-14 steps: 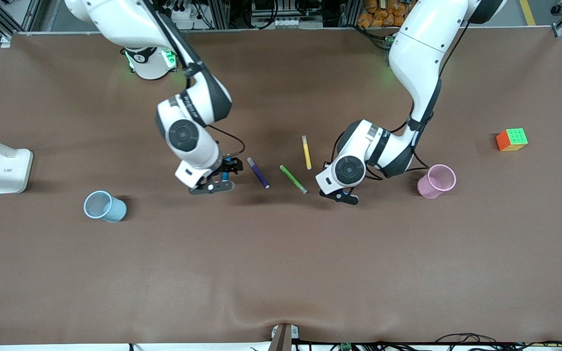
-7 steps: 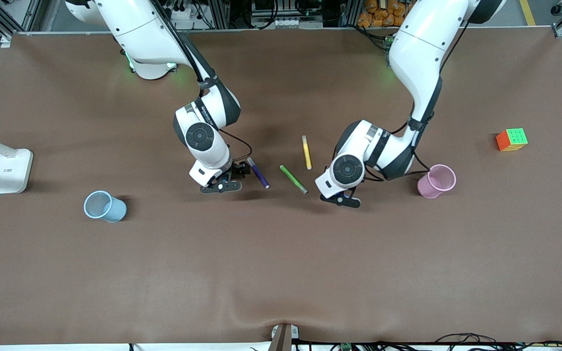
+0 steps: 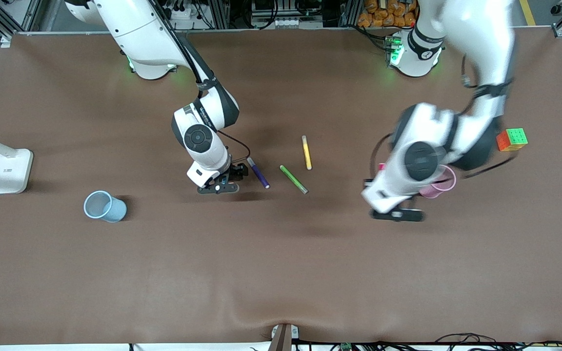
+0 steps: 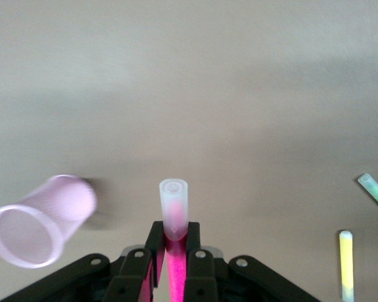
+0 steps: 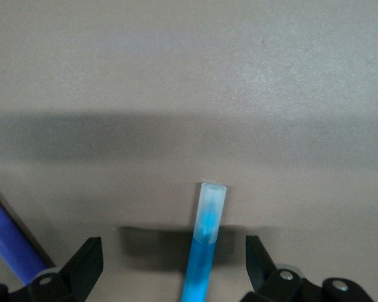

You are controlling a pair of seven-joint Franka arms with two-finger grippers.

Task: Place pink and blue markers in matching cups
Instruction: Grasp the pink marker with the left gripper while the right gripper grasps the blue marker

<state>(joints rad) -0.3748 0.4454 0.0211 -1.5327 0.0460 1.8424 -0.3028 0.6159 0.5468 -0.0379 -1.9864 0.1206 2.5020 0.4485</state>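
Note:
The pink marker (image 4: 174, 217) stands pale end up between the jaws of my left gripper (image 4: 174, 242), which is shut on it. In the front view my left gripper (image 3: 393, 212) hangs over the table right beside the pink cup (image 3: 446, 178), which the arm partly hides. The pink cup (image 4: 34, 220) leans beside the marker in the left wrist view. My right gripper (image 3: 220, 184) is low over the blue marker (image 5: 205, 251), which lies on the table between the open fingers of my right gripper (image 5: 174, 251). The blue cup (image 3: 104, 206) stands toward the right arm's end of the table.
A purple marker (image 3: 258, 172) lies close beside the right gripper, with a green marker (image 3: 293, 179) and a yellow marker (image 3: 306, 152) in the middle of the table. A colour cube (image 3: 511, 139) sits beside the left arm. A white lamp base (image 3: 10, 170) stands at the right arm's end.
My left gripper shut on the pink marker, lifted it and swung away from the green marker toward the pink cup. My right gripper shifted toward the purple marker, then stayed open over the blue marker.

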